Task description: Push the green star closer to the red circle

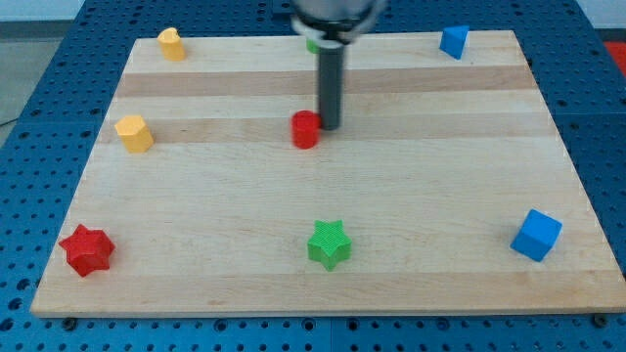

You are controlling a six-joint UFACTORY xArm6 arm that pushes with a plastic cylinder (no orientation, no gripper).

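Step in hand, by judgement: approach only, no contact yet with the green plastic star block (330, 243), lying near the view's bottom centre of the wooden board (323, 284), well apart from the red plastic circle block (306, 129). My tip (330, 127) just beside that red circle, on its right. No jaws here, only a rod, holding nothing. Next move probably: around the star to its bottom side, then push toward the view's top. Counted: one red star (87, 249), two yellow blocks (134, 133) (172, 44), one blue cube, one blue triangle, one green piece (311, 44) half hidden behind the rod.
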